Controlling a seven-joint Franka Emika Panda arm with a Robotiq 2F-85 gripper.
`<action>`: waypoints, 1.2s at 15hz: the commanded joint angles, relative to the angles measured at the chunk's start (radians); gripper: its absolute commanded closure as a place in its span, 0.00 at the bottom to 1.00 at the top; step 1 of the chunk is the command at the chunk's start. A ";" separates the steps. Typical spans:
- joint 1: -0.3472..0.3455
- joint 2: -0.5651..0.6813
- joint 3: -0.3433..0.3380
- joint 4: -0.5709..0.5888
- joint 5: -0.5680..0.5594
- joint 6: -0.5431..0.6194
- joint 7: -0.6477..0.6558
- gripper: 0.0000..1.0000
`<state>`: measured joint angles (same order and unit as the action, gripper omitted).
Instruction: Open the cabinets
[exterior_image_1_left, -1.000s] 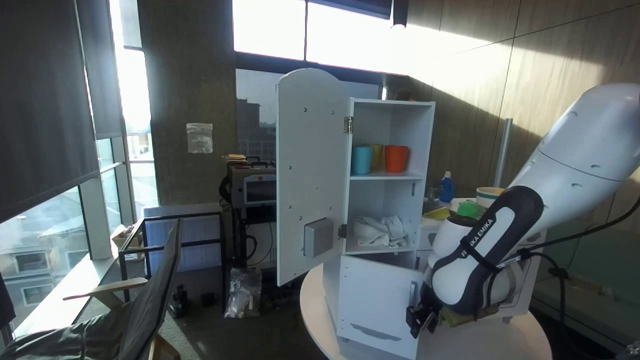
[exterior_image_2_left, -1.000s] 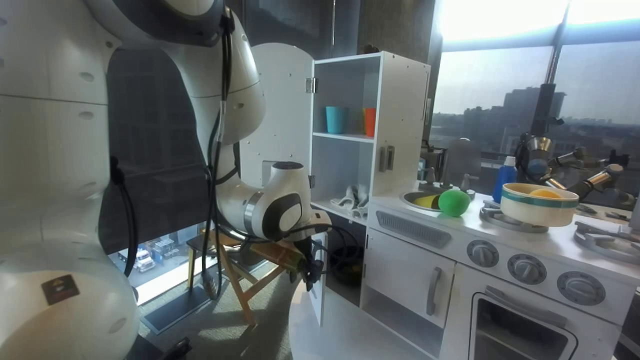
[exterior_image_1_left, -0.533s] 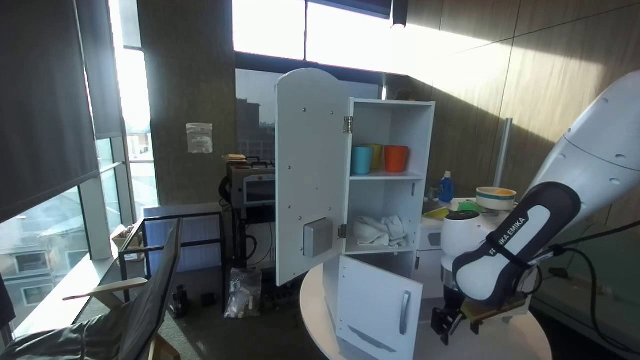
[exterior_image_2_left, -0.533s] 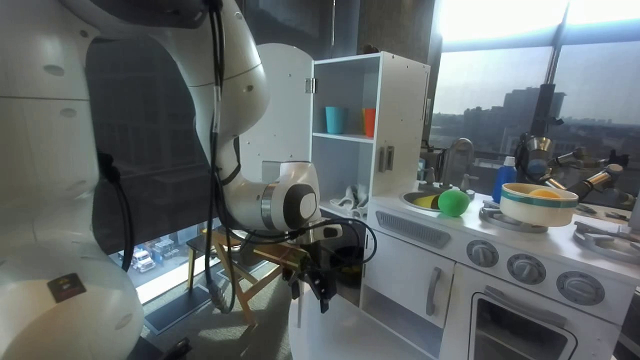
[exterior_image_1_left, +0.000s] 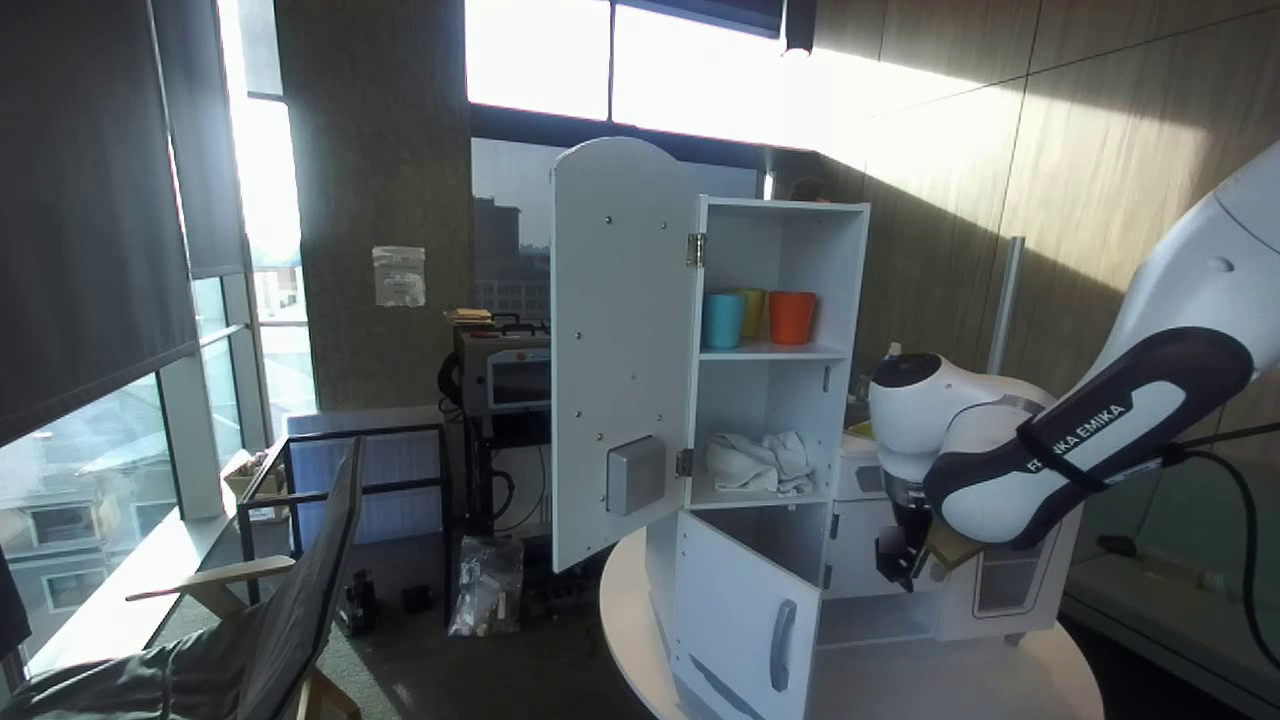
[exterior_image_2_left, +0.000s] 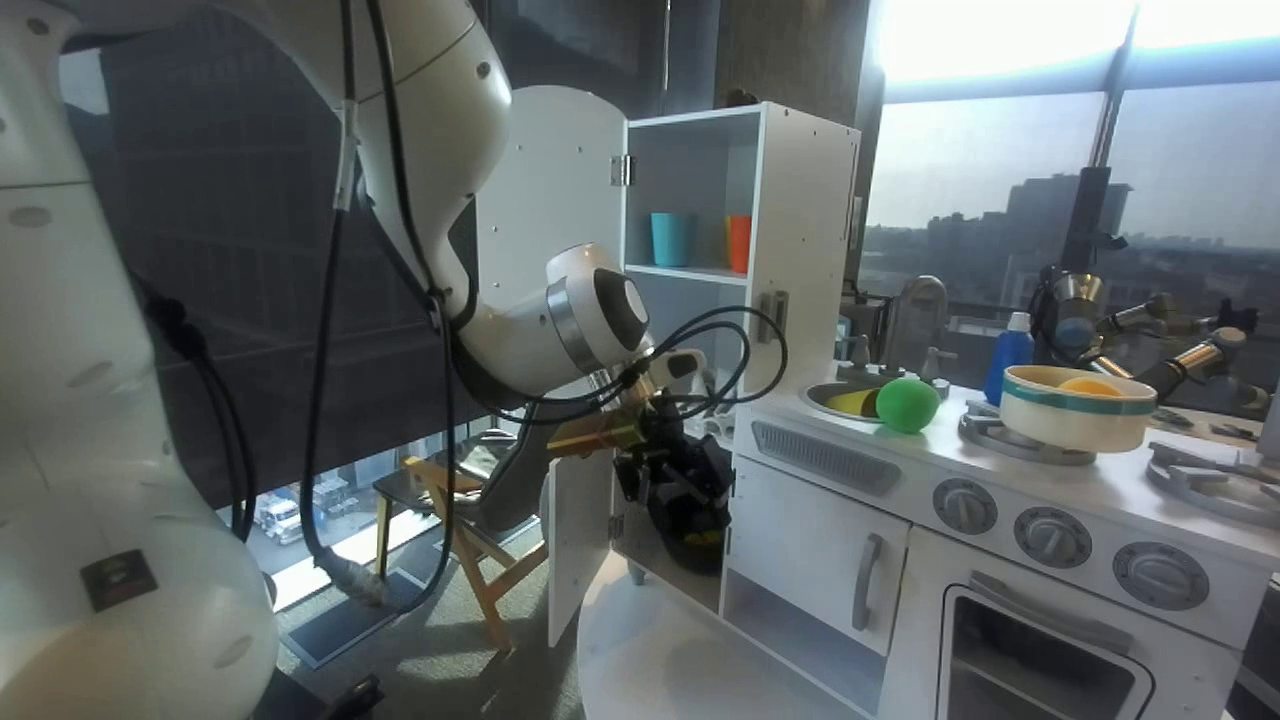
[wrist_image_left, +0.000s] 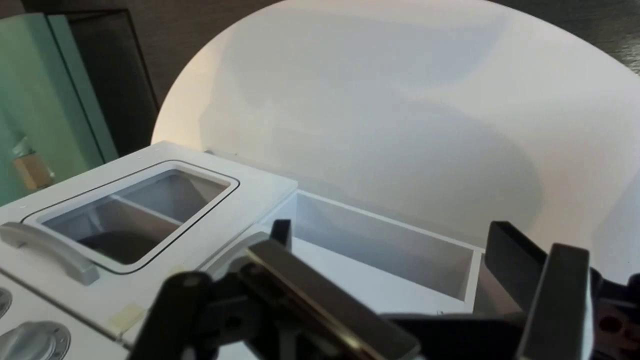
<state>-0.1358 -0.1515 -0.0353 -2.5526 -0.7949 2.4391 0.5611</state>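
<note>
White lower cabinet door (exterior_image_1_left: 742, 625) stands swung out, near but clear of your hand (wrist_image_left: 402, 245). Your hand is spread wide.

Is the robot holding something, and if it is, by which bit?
Nothing is held: the end effector stands open, jaws apart with nothing between them, and the grey handle of the lower door is apart from it.

White cabinet (exterior_image_2_left: 805, 220), green ball (exterior_image_2_left: 907, 405), teal-banded cream pot (exterior_image_2_left: 1075, 428)

Green ball (exterior_image_2_left: 907, 405) near a cream pot (exterior_image_2_left: 1075, 428) — blue bottle (exterior_image_2_left: 1009, 360) behind.
</note>
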 joint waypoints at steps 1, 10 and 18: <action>0.044 0.033 0.068 0.074 -0.092 -0.109 0.028 0.00; 0.171 0.130 0.122 0.107 -0.080 0.030 -0.045 0.00; 0.235 0.169 0.155 0.093 0.074 0.305 -0.132 0.00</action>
<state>0.0912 0.0033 0.1113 -2.4662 -0.7882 2.6538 0.4962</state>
